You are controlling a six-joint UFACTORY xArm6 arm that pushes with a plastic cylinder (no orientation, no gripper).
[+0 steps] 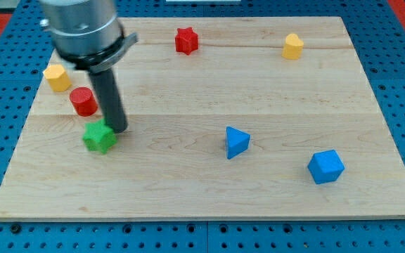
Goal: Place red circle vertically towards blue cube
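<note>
The red circle [84, 101] is a short red cylinder at the view's left on the wooden board [209, 183]. The blue cube [326, 166] sits at the view's lower right, far from it. My tip [118, 131] is just right of and below the red circle, close to it, and touches the upper right edge of the green star [99, 136]. The dark rod rises from the tip to the arm's grey body at the view's top left.
A yellow block [57, 77] lies up-left of the red circle. A red star [185, 40] is at the top centre, a yellow block [293, 46] at the top right, a blue triangular block [236, 142] at centre right.
</note>
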